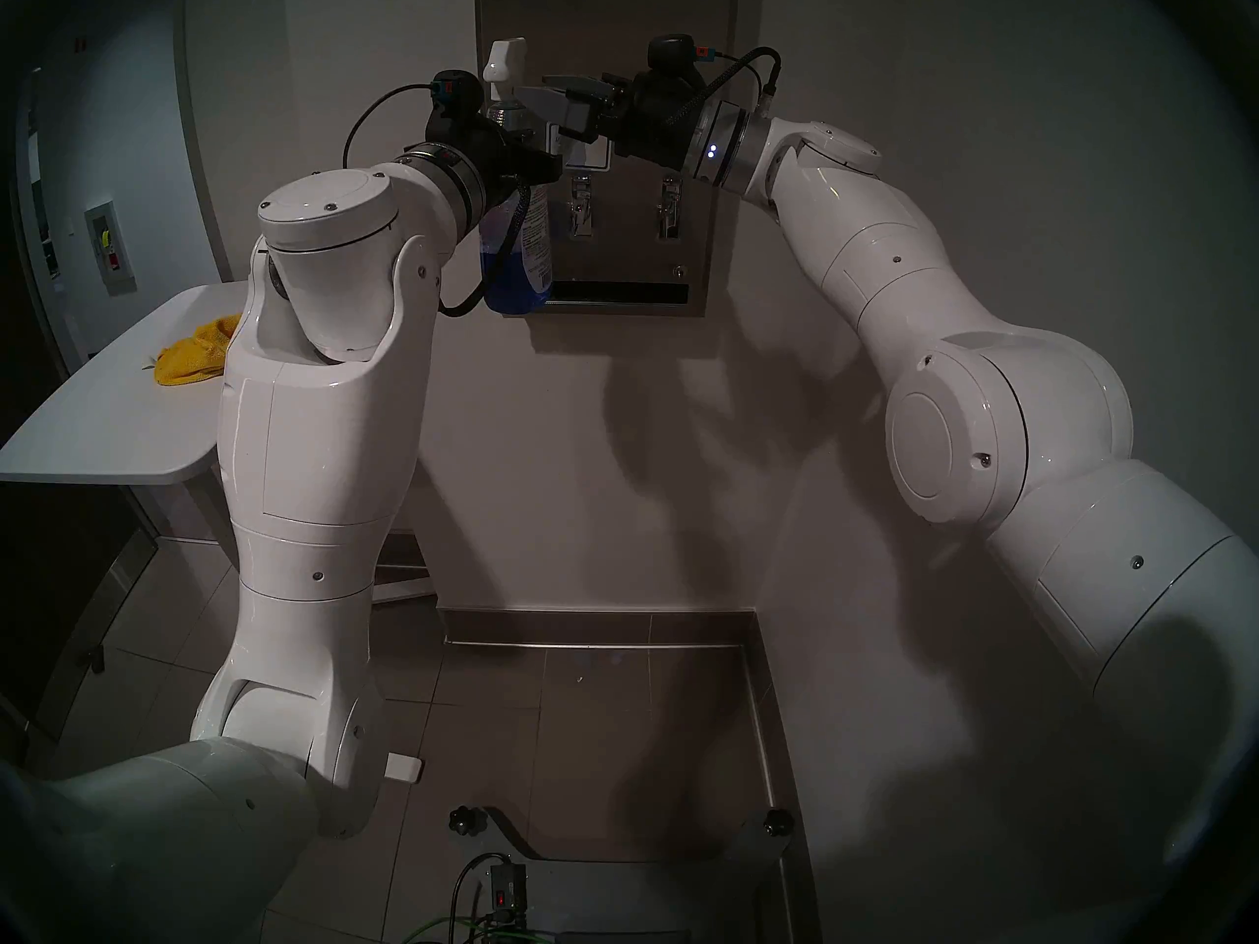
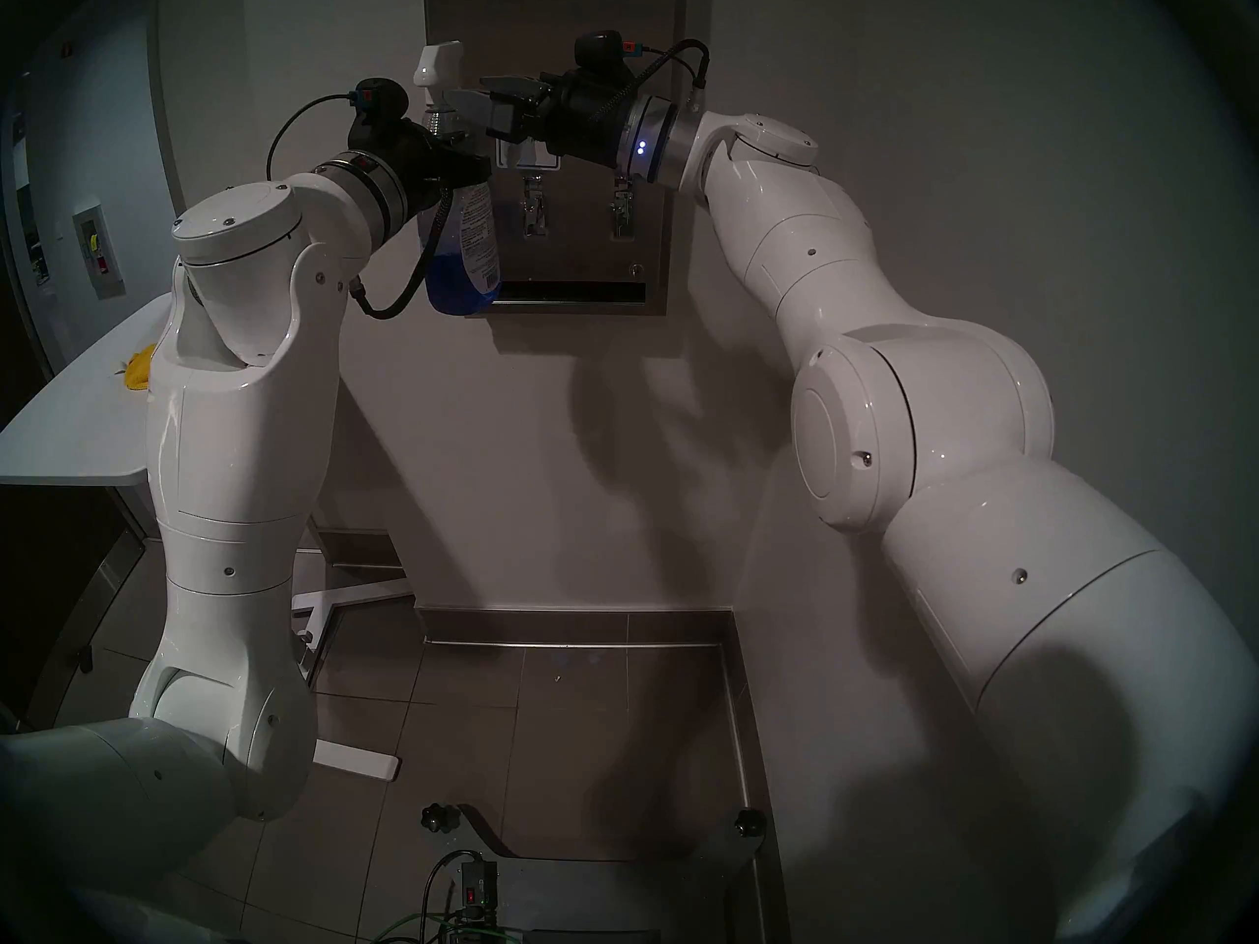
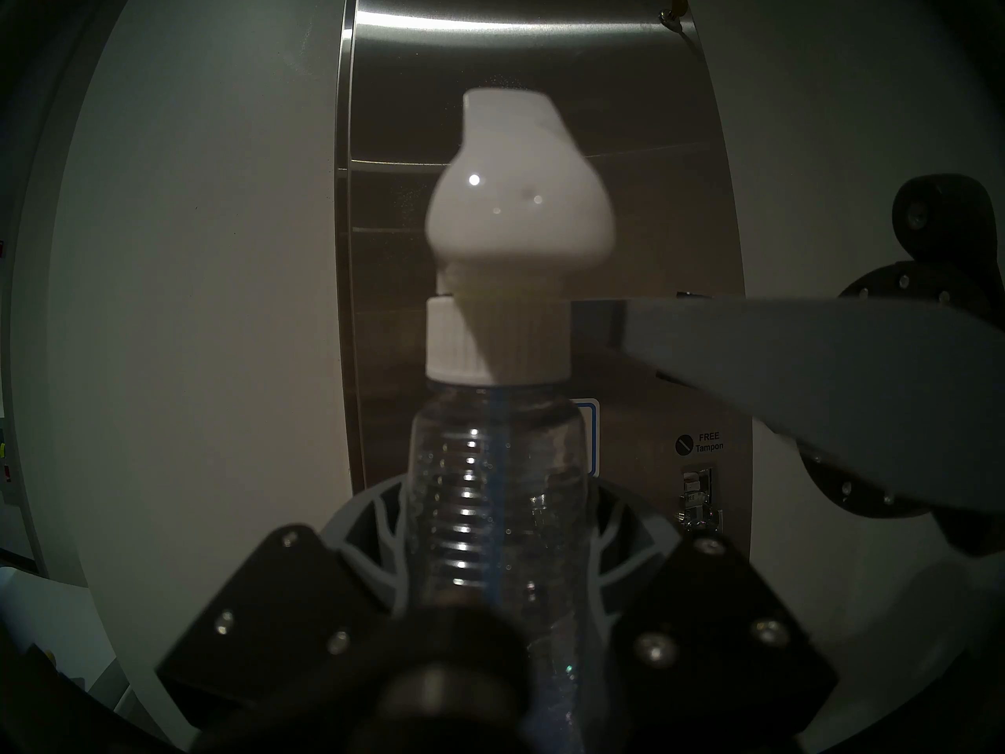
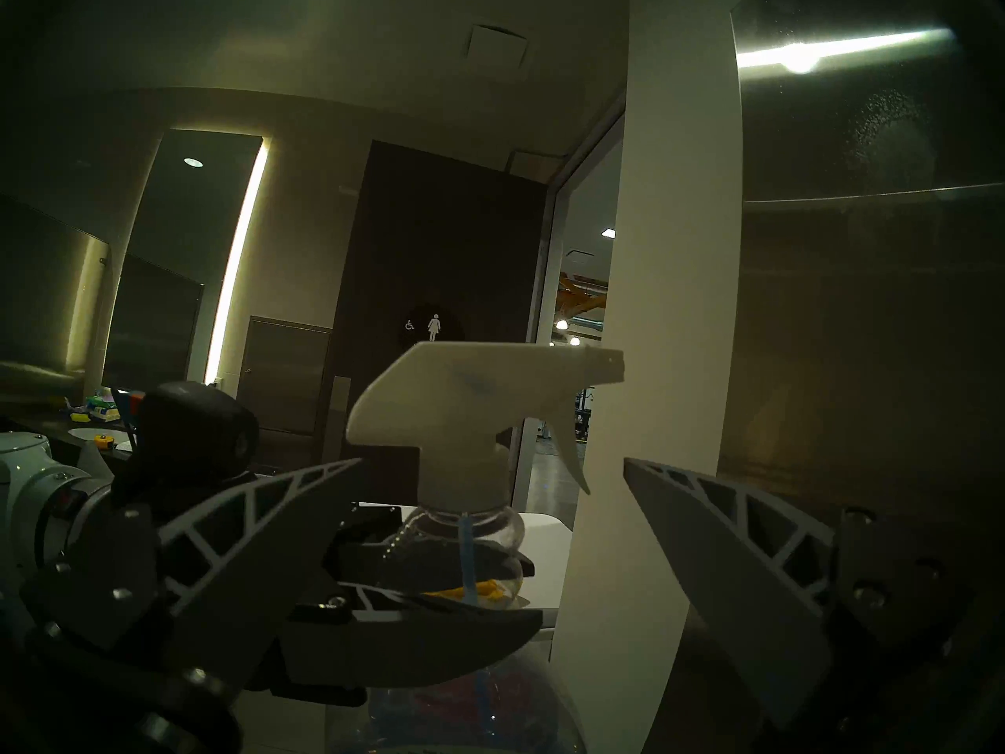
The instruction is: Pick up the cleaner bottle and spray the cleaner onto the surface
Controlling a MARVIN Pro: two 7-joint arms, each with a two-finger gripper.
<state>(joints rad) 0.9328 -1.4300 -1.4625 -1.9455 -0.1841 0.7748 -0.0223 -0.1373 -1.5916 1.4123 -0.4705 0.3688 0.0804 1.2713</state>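
My left gripper [image 1: 524, 166] is shut on the neck of the cleaner bottle [image 1: 518, 254] and holds it upright in front of the steel dispenser [image 1: 627, 254]. Blue cleaner [image 1: 511, 282] fills the bottle's lower part. The white nozzle [image 3: 516, 209] points at the metal front [image 3: 625, 138]. My right gripper [image 1: 538, 94] is open beside the nozzle; in the right wrist view its fingers [image 4: 261, 524] stand either side of the trigger [image 4: 571, 453], apart from it. Fine droplet specks show on the metal [image 4: 881, 132]. The bottle also shows in the head stereo right view [image 2: 463, 254].
Two lever knobs [image 1: 580, 207] and a dark slot [image 1: 613, 292] sit low on the dispenser. A white table [image 1: 102, 432] with a yellow cloth [image 1: 194, 353] stands at the left. A metal kerb [image 1: 599, 622] runs along the floor below the wall.
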